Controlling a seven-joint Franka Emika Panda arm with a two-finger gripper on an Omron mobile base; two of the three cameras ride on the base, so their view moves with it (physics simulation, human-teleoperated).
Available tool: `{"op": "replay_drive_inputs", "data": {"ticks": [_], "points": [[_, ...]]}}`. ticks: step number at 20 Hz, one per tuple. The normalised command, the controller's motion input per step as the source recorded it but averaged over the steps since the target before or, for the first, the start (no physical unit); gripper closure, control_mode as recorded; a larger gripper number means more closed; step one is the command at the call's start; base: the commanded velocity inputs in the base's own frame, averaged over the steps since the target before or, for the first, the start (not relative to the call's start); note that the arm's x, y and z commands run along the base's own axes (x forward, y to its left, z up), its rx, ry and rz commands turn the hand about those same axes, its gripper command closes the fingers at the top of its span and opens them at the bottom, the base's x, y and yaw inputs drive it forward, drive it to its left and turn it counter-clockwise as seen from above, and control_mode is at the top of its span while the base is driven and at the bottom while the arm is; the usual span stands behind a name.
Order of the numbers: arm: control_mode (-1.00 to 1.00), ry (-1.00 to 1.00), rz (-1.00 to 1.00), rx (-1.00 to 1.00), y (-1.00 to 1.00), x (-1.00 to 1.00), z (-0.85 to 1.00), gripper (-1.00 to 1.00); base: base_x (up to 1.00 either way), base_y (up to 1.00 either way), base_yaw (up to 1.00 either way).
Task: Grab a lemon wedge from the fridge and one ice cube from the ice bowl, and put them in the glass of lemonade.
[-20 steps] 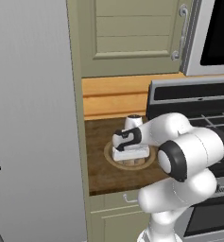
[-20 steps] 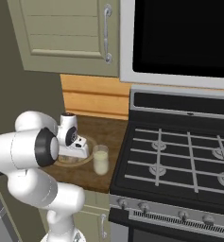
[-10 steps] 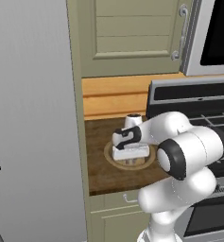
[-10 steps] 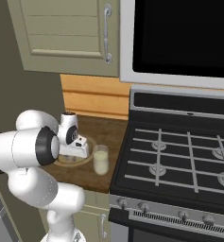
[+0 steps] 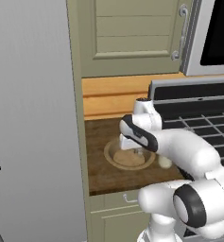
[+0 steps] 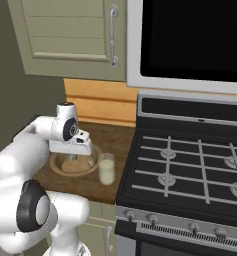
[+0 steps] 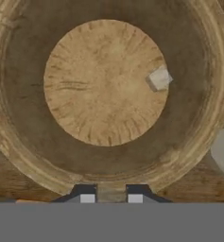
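Arm pose changed vs 1 s ago: elbow bent, hand pointing straight down into the round shallow tan ice bowl (image 7: 19, 142), just left of the small clear glass of pale lemonade (image 6: 106, 169). Gripper (image 7: 111, 198) fingers narrow; can't tell if they pinch anything. 1 whitish ice cube (image 7: 159, 78) lies loose on the bowl floor, so the grab is unconfirmed.

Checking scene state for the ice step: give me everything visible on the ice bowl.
The round, shallow tan ice bowl looks wooden, with a thick rim, darker sloping walls and a paler grained flat bottom. It sits upright on the dark wooden counter, between the grey fridge side and the clear glass of pale lemonade, apart from the glass. One small whitish ice cube lies on its bottom, off centre. The robot's gripper hangs over it, fingers above the rim.
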Motion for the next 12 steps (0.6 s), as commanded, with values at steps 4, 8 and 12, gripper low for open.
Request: {"op": "replay_drive_inputs", "data": {"ticks": [4,8,12], "points": [[-1.0,-0.14,0.02,-0.11,-0.52,0.0,0.7,1.0,0.0,0.0,0.0],[-1.0,-0.14,0.0,-0.07,-0.58,0.0,0.82,1.0,0.0,0.0,0.0],[-1.0,-0.02,0.0,-0.01,-0.78,0.0,0.13,1.0,0.0,0.0,0.0]]}}
